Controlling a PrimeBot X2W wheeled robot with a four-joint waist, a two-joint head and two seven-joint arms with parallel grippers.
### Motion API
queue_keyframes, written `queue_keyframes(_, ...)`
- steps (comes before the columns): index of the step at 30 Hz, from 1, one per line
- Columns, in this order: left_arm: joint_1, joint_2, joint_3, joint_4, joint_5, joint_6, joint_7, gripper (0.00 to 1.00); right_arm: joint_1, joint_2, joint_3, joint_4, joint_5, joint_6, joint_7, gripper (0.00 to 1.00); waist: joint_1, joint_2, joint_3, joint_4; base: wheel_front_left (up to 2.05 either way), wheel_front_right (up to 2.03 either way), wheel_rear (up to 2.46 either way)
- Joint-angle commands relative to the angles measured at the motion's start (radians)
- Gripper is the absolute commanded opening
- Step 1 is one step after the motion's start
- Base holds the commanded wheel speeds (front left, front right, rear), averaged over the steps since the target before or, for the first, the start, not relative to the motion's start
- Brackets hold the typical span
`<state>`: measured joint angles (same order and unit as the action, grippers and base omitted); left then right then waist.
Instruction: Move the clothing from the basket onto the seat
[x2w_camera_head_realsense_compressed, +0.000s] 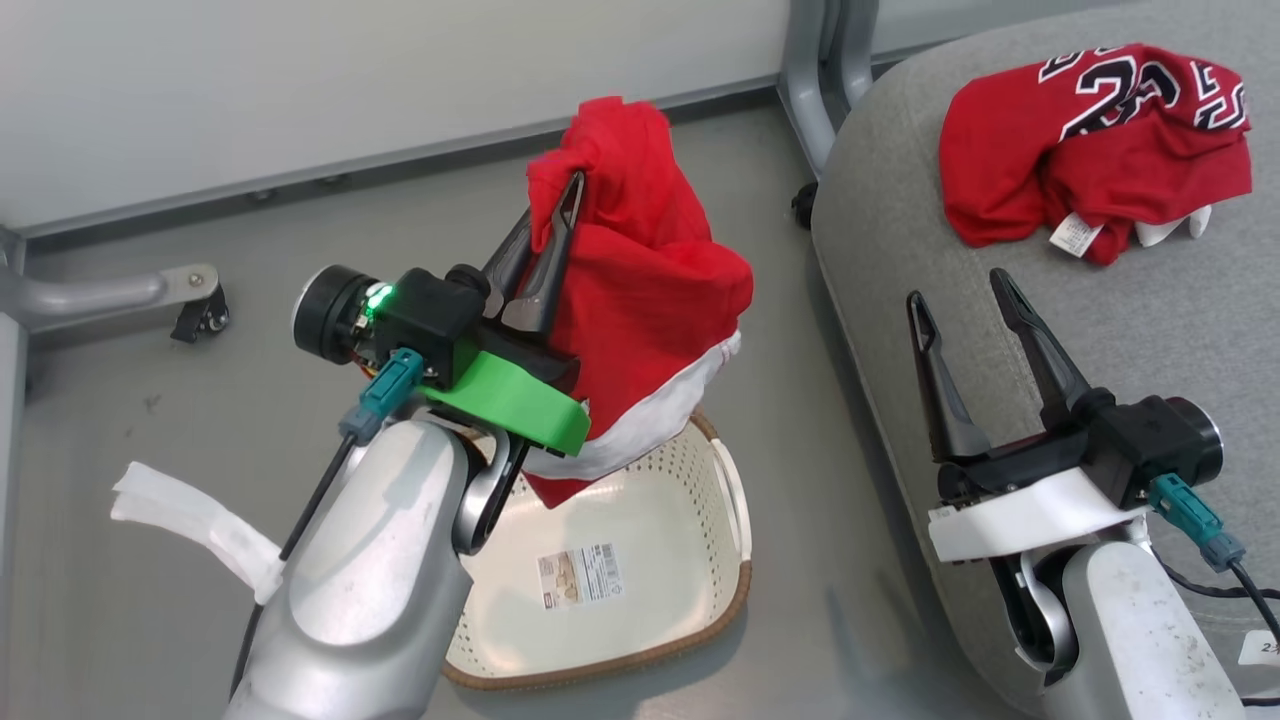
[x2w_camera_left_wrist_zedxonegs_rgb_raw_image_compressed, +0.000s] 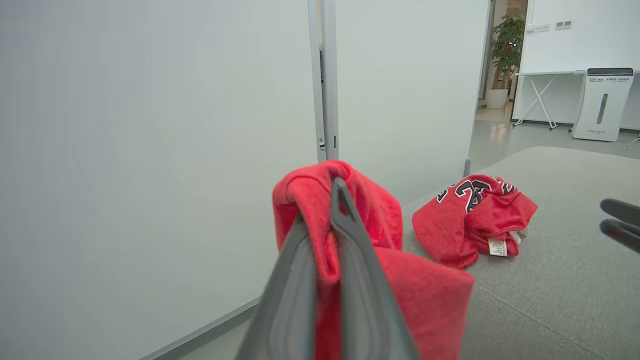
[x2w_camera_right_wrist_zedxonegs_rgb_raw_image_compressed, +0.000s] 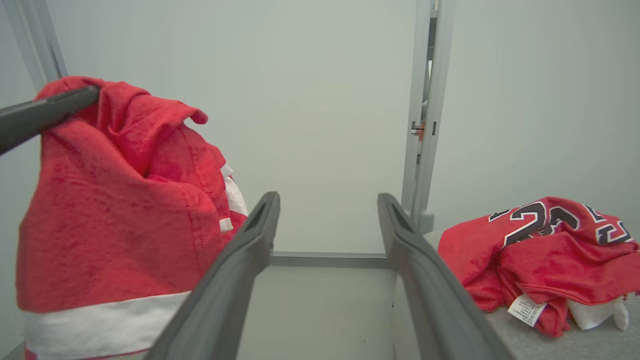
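My left gripper (x2w_camera_head_realsense_compressed: 555, 215) is shut on a red garment with white trim (x2w_camera_head_realsense_compressed: 640, 300), which hangs from its fingers above the cream basket (x2w_camera_head_realsense_compressed: 640, 560). In the left wrist view the cloth (x2w_camera_left_wrist_zedxonegs_rgb_raw_image_compressed: 350, 215) is pinched between the fingers (x2w_camera_left_wrist_zedxonegs_rgb_raw_image_compressed: 350, 235). The basket's inside shows only a label. A red jersey with black-and-white numbers (x2w_camera_head_realsense_compressed: 1095, 140) lies crumpled on the grey seat (x2w_camera_head_realsense_compressed: 920, 280), also seen as the jersey (x2w_camera_left_wrist_zedxonegs_rgb_raw_image_compressed: 472, 215) (x2w_camera_right_wrist_zedxonegs_rgb_raw_image_compressed: 540, 250). Over the seat's near edge my right gripper (x2w_camera_head_realsense_compressed: 960, 295) stands open with nothing between its fingers (x2w_camera_right_wrist_zedxonegs_rgb_raw_image_compressed: 235, 270).
A grey partition wall (x2w_camera_head_realsense_compressed: 350, 80) runs behind the basket, with a metal post (x2w_camera_head_realsense_compressed: 815, 70) and castor foot (x2w_camera_head_realsense_compressed: 200, 310) on the floor. A white strip (x2w_camera_head_realsense_compressed: 190, 520) hangs from my left arm's cable. The seat has free room in front of the jersey.
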<state>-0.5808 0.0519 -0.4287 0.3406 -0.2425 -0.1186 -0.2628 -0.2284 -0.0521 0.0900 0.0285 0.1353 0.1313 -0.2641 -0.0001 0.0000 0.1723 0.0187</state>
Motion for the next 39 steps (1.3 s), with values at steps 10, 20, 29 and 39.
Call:
queue_keyframes(10, -0.008, 0.000, -0.020, -0.104, 0.017, -0.001, -0.002, 0.00, 0.060, 0.000, -0.009, 0.001, 0.014, -0.001, 0.000, 1.00, 0.0001, 0.0000, -0.074, -0.010, 0.00, 0.00, 0.00)
queue_keyframes(20, 0.000, 0.002, -0.039, -0.098, 0.011, -0.002, -0.002, 0.00, 0.042, -0.018, 0.014, -0.040, -0.016, -0.001, 0.000, 1.00, 0.0001, 0.0000, -0.102, -0.015, 0.00, 0.00, 0.00)
queue_keyframes(29, 0.013, 0.000, -0.062, -0.094, -0.002, -0.001, -0.002, 0.00, -0.064, -0.103, 0.187, -0.113, -0.006, -0.001, 0.000, 1.00, 0.0001, 0.0000, -0.106, 0.001, 0.00, 0.00, 0.00)
queue_keyframes(39, -0.007, -0.001, -0.118, -0.110, -0.026, 0.007, -0.002, 0.00, -0.192, -0.156, 0.380, -0.020, 0.027, -0.001, 0.000, 1.00, 0.0001, 0.0000, -0.083, 0.039, 0.00, 0.00, 0.00)
